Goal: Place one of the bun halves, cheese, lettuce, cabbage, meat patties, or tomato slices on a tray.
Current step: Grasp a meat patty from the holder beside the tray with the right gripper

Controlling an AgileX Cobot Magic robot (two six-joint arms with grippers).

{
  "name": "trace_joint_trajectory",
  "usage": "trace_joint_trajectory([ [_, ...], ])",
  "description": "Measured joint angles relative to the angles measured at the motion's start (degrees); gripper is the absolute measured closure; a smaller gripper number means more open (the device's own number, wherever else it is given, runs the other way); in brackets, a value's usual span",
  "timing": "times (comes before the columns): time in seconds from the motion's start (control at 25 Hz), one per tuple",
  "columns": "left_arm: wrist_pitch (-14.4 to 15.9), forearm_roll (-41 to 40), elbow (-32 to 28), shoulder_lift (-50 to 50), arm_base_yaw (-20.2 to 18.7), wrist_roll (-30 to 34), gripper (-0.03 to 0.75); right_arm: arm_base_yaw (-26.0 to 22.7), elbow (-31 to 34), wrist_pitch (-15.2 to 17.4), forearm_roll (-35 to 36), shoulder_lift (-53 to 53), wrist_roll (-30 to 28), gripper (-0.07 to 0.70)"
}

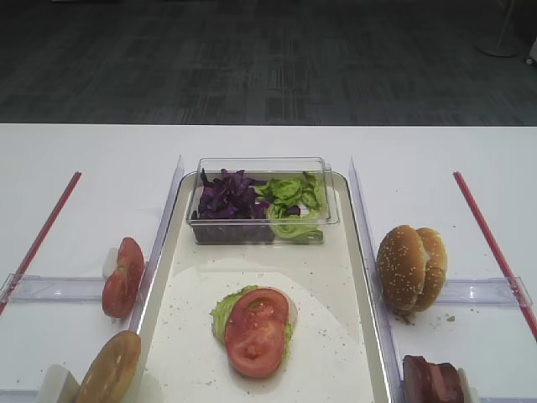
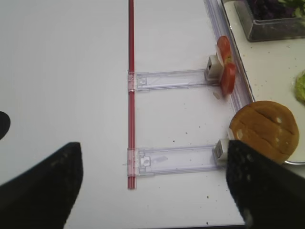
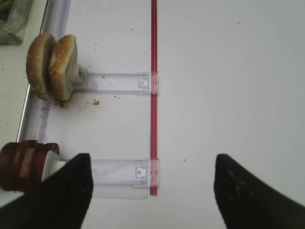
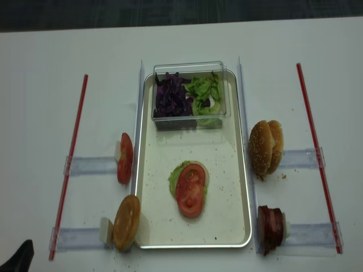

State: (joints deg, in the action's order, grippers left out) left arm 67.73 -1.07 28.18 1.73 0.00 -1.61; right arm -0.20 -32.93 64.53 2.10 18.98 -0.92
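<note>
While both of our arms hang back near the front edge of the white table (image 1: 252, 143), the large cream-white rectangular tray (image 4: 227, 187) with its raised rounded rim sits in the middle, speckled with crumbs. On its floor two overlapping bright red tomato slices (image 4: 190, 190) lie on a ruffled light-green lettuce leaf (image 4: 174, 177), well clear of either hand. At the tray's far end stands a small clear plastic box (image 4: 190, 66); dark purple shredded cabbage (image 4: 170, 97) fills its left half and more green leaves (image 4: 203, 90) its right.

Left of the tray, more red tomato slices (image 4: 125, 157) stand on edge against a clear plastic holder (image 4: 91, 165), and a plain golden-brown bun half (image 4: 126, 222) leans at the holder nearer us. Right of the tray, a pair of sesame-seeded bun halves (image 4: 265, 147) stand upright, and dark red-brown meat patties (image 4: 270, 228) stand on edge closer to us. A thin red strip (image 4: 71, 153) runs along each outer side.

Our right gripper (image 3: 150, 191) hovers above bare table with its black fingers (image 3: 248, 191) spread wide, pinching nothing. Our left gripper (image 2: 152, 188) likewise shows its dark fingers (image 2: 43, 191) spread well apart over the table, holding nothing.
</note>
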Motion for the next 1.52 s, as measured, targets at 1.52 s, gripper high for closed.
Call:
trace_joint_trajectory([
  [1.52,0.0,0.0,0.0,0.0,0.0,0.0,0.151,0.0,-1.5,-10.4,6.3,43.3,0.1,0.079],
])
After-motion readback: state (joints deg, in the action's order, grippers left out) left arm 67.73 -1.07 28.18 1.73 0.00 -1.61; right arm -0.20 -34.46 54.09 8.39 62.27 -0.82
